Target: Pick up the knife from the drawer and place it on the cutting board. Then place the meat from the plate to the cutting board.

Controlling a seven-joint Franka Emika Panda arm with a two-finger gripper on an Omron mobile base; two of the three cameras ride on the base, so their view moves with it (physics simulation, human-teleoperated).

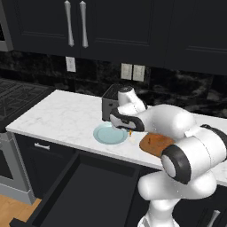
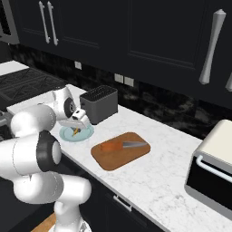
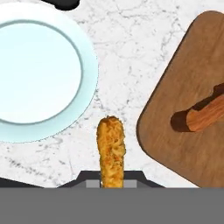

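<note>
The tool [image 3: 111, 183] is clenched on the small orange-brown, stick-shaped piece of meat [image 3: 111, 151]. It holds the meat by one end, and the rest of the piece stands out ahead of the tool, above the bare white marble desk [image 3: 131, 48].

I take the flat brown wooden cutting board with rounded corners [image 2: 118, 156] as the landmark. In the hand view the meat hangs in the gap beside the board's rounded corner, between the board and the round pale blue plate [image 3: 39, 72], and it touches neither of them. The plate itself lies just beside the board, apart from it. The slim knife with the orange handle and grey blade [image 2: 123, 145] already lies on the board, so I judge the first half of the task as done.

The wide black pull-out drawer [image 1: 84, 190] stands open below the desk, in front of the plate.

In my judgement the meat is very light and fairly stiff, because it does not bend under its own weight. Its surface looks rough and crumbly, so it should not slip much. But the hold is at one end only, so it could turn between the fingers. A hold nearer to the middle would be safer.
</note>
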